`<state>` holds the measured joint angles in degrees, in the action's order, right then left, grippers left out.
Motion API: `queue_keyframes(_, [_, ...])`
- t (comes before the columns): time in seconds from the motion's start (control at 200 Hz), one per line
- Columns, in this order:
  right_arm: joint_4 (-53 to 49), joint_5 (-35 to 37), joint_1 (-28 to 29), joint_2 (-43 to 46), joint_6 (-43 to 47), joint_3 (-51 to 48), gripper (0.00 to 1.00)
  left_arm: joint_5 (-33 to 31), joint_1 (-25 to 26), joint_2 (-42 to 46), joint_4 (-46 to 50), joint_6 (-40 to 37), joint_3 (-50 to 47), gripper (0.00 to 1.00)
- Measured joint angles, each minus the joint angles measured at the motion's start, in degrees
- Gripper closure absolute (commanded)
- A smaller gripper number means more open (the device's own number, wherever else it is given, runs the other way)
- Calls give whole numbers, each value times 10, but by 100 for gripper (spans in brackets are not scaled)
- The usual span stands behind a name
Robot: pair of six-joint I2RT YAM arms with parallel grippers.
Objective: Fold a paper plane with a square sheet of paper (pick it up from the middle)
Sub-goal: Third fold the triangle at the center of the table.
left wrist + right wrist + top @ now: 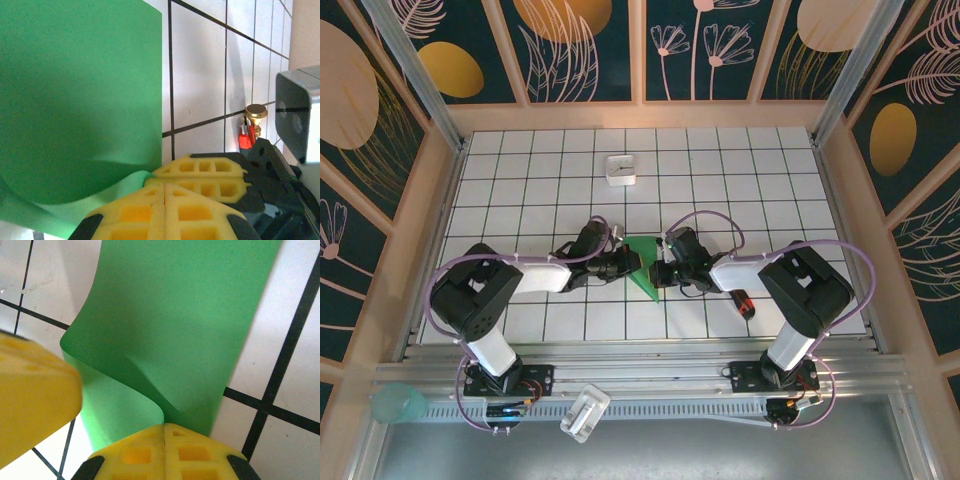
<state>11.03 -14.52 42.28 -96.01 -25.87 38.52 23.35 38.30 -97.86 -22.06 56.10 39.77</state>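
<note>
**Two clamped grippers share one green sheet at mid-table**
Nearest the arm bases, a screwdriver [745, 303] lies unused just beside the right arm. Beyond it, the left gripper [165, 207] and right gripper [165, 440] meet almost tip to tip. Each is clenched on the square sheet of paper [649, 276], which bows up off the tiles, probably so one side anchors while the other creases. A white box [621, 170] sits well apart, farther back.
</note>
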Motion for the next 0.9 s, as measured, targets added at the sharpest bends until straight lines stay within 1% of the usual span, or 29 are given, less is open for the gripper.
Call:
queue_keyframes(0.135, [0,0,0,0,0,1,100,-3,0,-21,23,-22,12,94])
queue_keyframes(0.33, [0,0,0,-1,0,1,100,-14,0,-23,65,-53,11,94])
queue_keyframes(0.54, [1,-1,0,-2,0,1,100,-18,0,-23,74,-70,8,94])
queue_keyframes(0.626, [2,-1,0,-2,0,1,100,-18,0,-23,74,-72,9,92])
queue_keyframes(0.766, [2,-1,0,-2,0,1,100,-20,0,0,81,-72,9,88])
queue_keyframes(0.901, [2,-1,0,-2,0,1,100,-29,0,20,82,-73,12,88])
